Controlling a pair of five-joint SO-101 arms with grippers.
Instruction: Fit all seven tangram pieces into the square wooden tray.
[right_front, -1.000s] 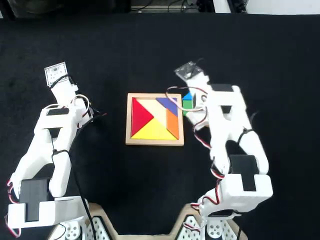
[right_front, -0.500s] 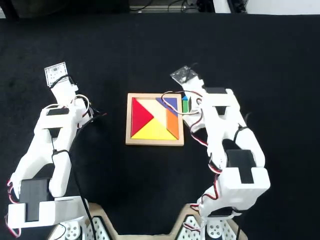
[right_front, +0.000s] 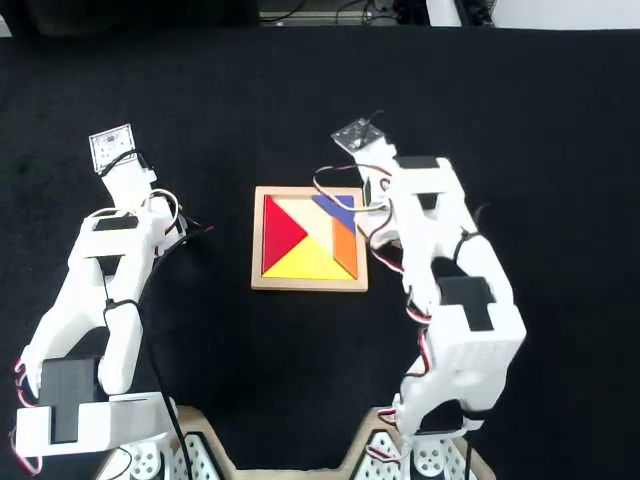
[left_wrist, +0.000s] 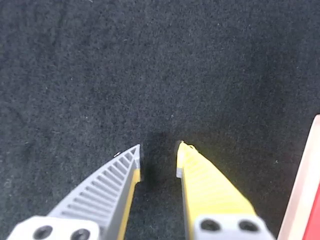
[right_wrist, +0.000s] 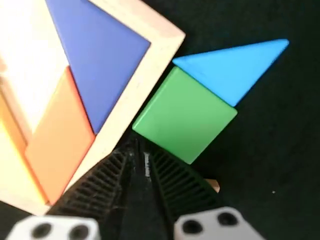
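Observation:
The square wooden tray (right_front: 309, 284) lies mid-table with red (right_front: 281, 232), yellow (right_front: 305, 263), dark blue (right_front: 338, 209) and orange (right_front: 345, 245) pieces in it. In the right wrist view a green square (right_wrist: 185, 115) lies on the cloth against the tray's outer rim (right_wrist: 131, 101). A light blue triangle (right_wrist: 232, 67) touches the square's far side. My right gripper (right_wrist: 142, 150) is shut and empty, its tips beside the green square's edge and over the rim. My left gripper (left_wrist: 159, 150) is open over bare black cloth, left of the tray (left_wrist: 305, 185).
The left arm (right_front: 112, 235) stands well left of the tray. The right arm (right_front: 430, 230) hangs over the tray's right edge. Black cloth covers the table all round, with cables at the far edge.
The right arm has swung left toward the tray's right edge and now covers the green square and light blue triangle in the high view. The left arm has not moved.

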